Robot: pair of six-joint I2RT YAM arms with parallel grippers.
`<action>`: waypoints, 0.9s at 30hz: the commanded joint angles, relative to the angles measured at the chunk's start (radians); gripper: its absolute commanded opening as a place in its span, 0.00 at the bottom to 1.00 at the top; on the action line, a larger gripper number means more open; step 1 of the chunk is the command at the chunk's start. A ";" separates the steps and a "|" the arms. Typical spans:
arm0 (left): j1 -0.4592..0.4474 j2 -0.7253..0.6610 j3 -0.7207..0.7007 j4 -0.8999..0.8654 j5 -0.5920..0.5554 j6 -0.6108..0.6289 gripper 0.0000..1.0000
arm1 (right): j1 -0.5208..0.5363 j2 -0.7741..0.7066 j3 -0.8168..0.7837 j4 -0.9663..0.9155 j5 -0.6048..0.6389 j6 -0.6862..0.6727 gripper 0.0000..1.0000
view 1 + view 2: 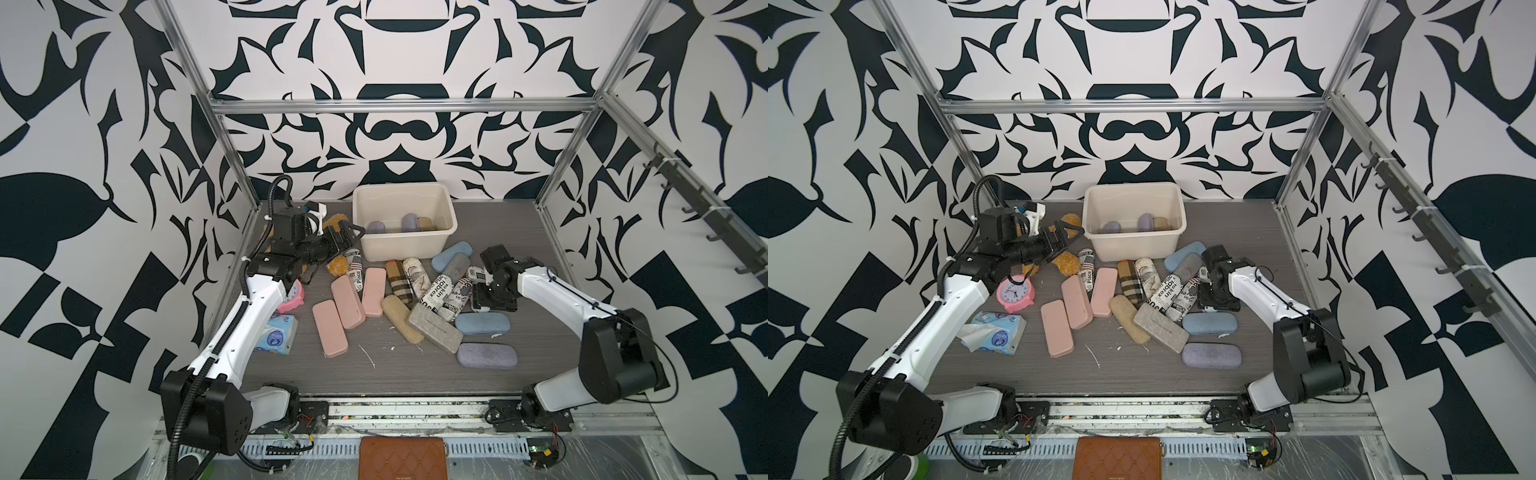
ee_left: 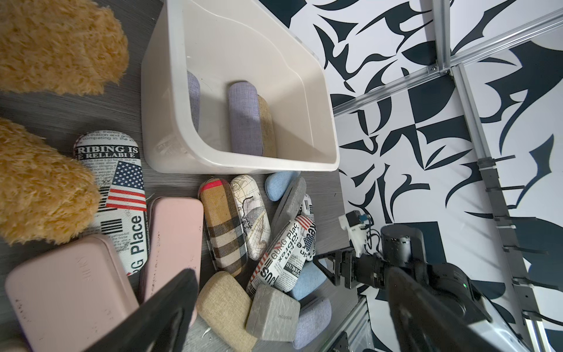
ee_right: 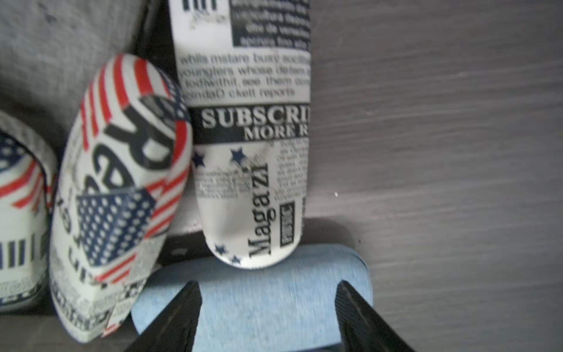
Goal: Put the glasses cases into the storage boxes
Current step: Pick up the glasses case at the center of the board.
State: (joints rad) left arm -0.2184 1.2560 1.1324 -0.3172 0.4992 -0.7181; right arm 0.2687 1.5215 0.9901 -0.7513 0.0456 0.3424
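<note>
The cream storage box [image 1: 403, 246] [image 2: 170, 91] stands at the back and holds two lilac glasses cases [image 1: 409, 222] [image 2: 243, 119] and a tan one [image 2: 268, 128]. Several more cases lie in front of it: pink [image 1: 329, 327], plaid [image 1: 400, 282], tan [image 1: 401, 318], grey felt [image 1: 434, 332], lilac [image 1: 486, 355] and newspaper-print [image 1: 455, 297]. My left gripper [image 1: 351, 232] [image 2: 291, 271] hangs open and empty just left of the box. Over a light blue case [image 1: 482, 323] [image 3: 259, 304], my right gripper [image 1: 484, 297] [image 3: 267, 285] points down with its fingers apart, beside a newspaper-print case [image 3: 249, 183].
A pink alarm clock [image 1: 1016, 293] and a tissue packet [image 1: 994, 332] lie under the left arm. Fuzzy tan plush pieces [image 1: 337, 265] [image 2: 45, 183] sit left of the box. A brown wallet [image 1: 402, 457] lies at the front edge. Metal frame posts border the floor.
</note>
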 commanded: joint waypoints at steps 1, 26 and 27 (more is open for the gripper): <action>-0.002 -0.020 0.001 0.007 0.018 -0.003 0.99 | -0.002 0.032 0.055 0.033 -0.037 -0.094 0.74; -0.002 -0.009 -0.005 0.014 0.024 -0.010 0.99 | -0.131 0.079 0.007 0.183 0.033 -0.037 0.47; -0.001 -0.010 -0.006 0.013 0.027 -0.010 0.99 | -0.132 0.064 0.005 0.184 0.037 -0.034 0.47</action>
State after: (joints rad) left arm -0.2184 1.2560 1.1324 -0.3141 0.5148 -0.7189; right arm 0.1482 1.6497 1.0035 -0.5919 0.0414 0.2829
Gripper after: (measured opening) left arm 0.994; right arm 0.615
